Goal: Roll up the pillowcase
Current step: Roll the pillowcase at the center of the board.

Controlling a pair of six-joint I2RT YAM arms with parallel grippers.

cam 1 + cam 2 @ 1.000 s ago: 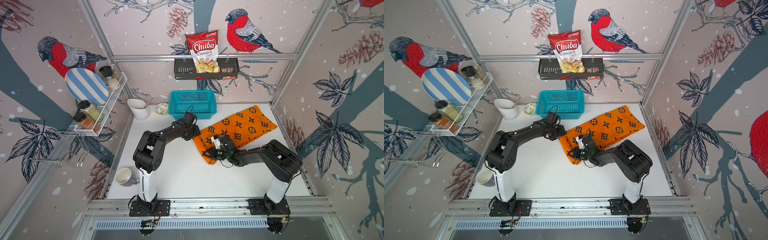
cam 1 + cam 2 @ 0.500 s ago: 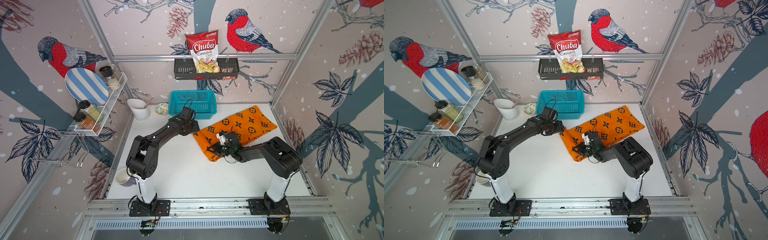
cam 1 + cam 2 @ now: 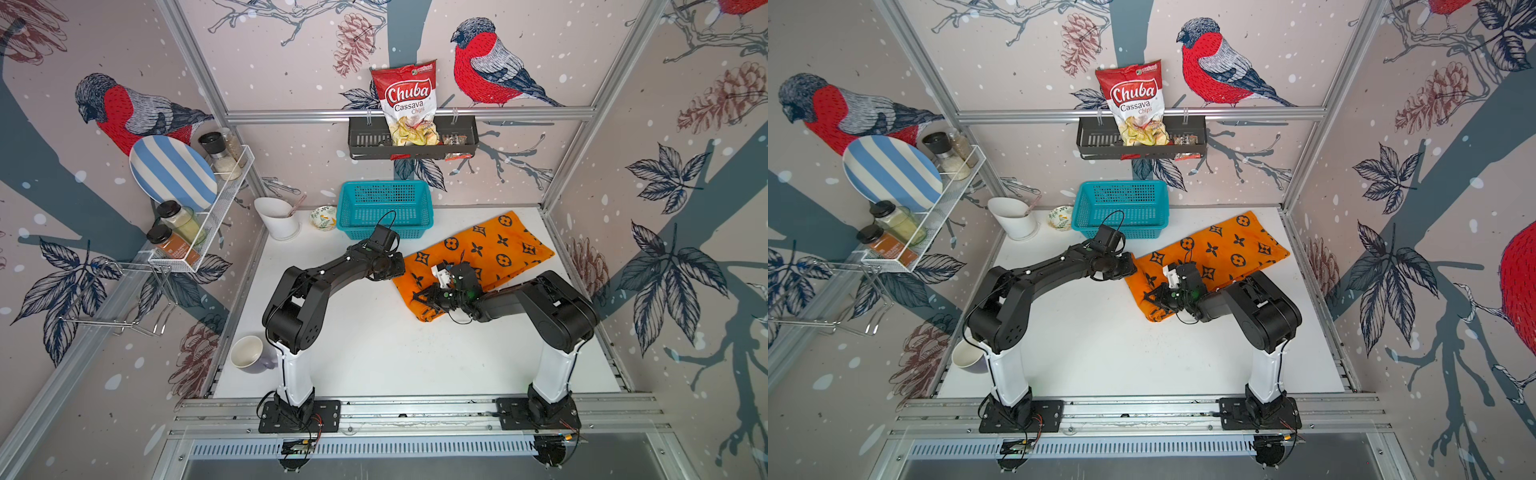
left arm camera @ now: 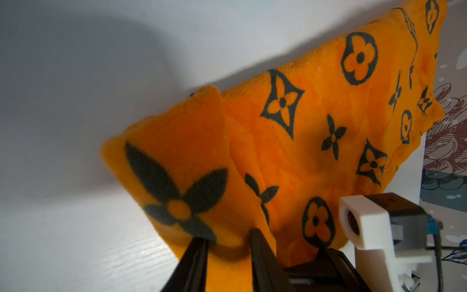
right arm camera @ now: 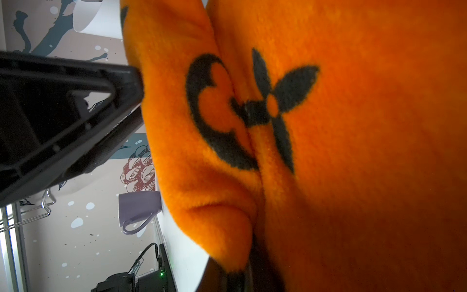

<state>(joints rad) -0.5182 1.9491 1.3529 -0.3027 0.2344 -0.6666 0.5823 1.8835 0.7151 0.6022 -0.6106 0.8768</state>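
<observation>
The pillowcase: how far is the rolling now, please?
It is at an early stage. Done: the edge of the pillowcase toward the left arm is turned over into a first thick fold. In hand: the left hand pinches this fold at its far end, the right hand at its near end. Left: most of the cloth lies flat, not yet rolled.
</observation>
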